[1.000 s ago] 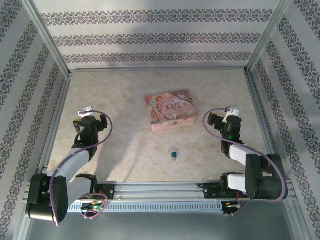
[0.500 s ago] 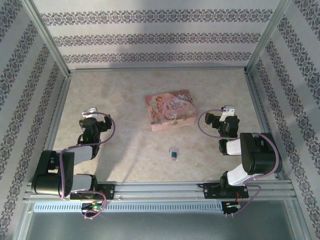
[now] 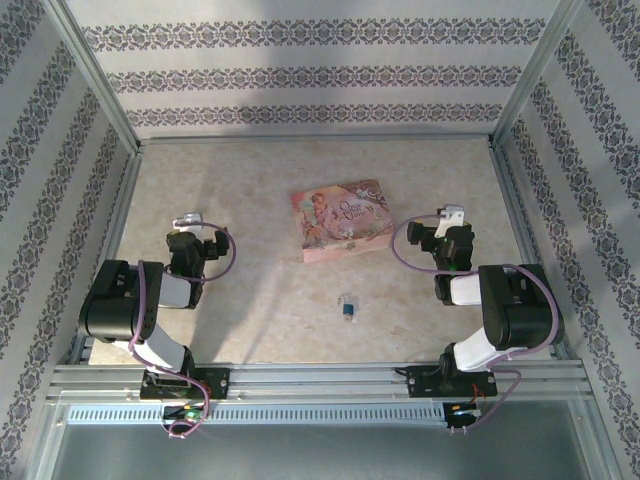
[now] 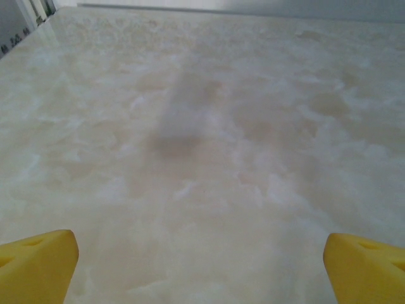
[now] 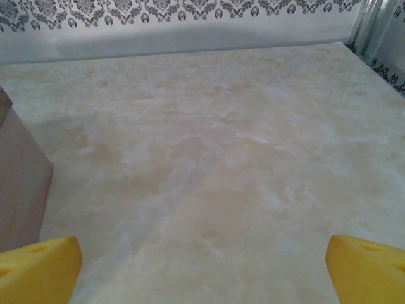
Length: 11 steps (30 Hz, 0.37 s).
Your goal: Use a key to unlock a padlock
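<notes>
Blue is the colour to look for. The lock [image 3: 347, 309] is a tiny blue bit w/ a silver loop. It lies on the table [image 3: 230, 180] btw the two arms, on their side of the pink tin [image 3: 342, 221], near it but not touching.

I can't pick out the key. It's too small to tell from above. A pale speck touches the top of the lock, but calling that the key is only a guess.

Your left gripper [image 4: 201, 269] is wide open w/ nothing in it, low over bare table and well apart from the lock. Your right gripper [image 5: 202, 269] is wide open and empty too. It sits just right of the tin, whose brown side wall is at the left of its wrist view.

What could go wrong, I think:
- The lock is very small and the table looks smooth. If a fat yellow finger [image 4: 38, 263] bumps it first, it may slide or spin away, esp. toward the front edge.
- If you go for the key before you're sure where it is, you may grab the wrong bit or just push both around.
- If the right arm swings in toward the lock, it may knock the tin, and the tin could shove the lock.
- Both arms meet at one tiny spot, so they may bump each other. Go slow, one at a time.
</notes>
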Motion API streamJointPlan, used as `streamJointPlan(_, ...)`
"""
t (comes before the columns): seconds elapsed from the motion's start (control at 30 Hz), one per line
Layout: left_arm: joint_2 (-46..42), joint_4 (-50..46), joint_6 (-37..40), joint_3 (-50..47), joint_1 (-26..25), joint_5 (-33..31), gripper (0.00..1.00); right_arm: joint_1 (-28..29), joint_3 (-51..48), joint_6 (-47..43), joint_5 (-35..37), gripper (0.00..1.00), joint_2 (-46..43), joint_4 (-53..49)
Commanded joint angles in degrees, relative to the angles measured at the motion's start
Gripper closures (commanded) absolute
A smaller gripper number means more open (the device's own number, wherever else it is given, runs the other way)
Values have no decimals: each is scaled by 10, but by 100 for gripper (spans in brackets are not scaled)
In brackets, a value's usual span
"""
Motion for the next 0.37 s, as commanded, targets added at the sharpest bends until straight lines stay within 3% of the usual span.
streamJointPlan(0.0, -5, 4, 16, 20, 7, 23, 1, 5, 7, -9, 12, 2, -5, 0)
streamJointPlan(0.33, -1, 16, 22, 19, 6, 28, 1, 9, 23, -13, 16, 2, -5, -6)
